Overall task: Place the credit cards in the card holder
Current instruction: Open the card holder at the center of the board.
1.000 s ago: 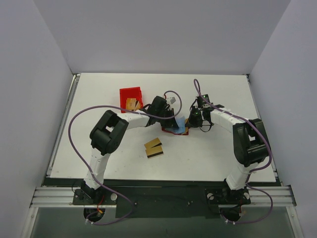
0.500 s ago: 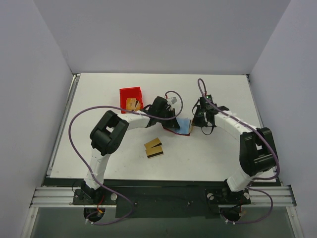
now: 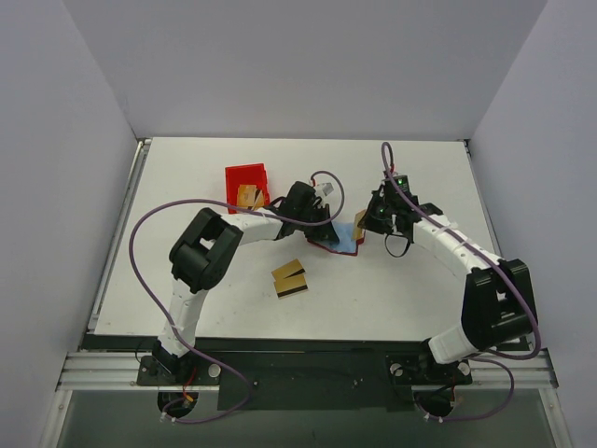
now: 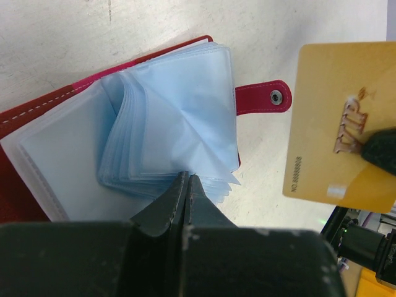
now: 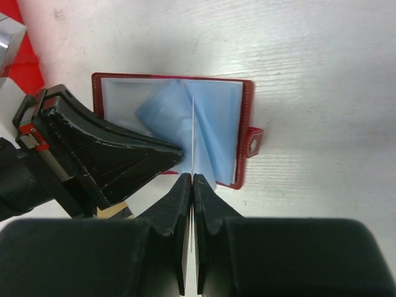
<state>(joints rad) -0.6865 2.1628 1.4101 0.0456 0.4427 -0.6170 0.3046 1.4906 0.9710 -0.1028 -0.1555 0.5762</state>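
Right arm's elbow swung outward. Right gripper (image 5: 189, 177) clamps thin gold rectangular card (image 4: 337, 124) edge-on between fingertips, over open dark red folding card holder (image 5: 246, 124). Left gripper (image 4: 185, 178) pinches its light blue plastic sleeves (image 4: 173, 124) at fingertips.

glossy card (image 4: 337, 124), clear plastic sleeves (image 4: 167, 117), matt red card holder (image 4: 18, 192).
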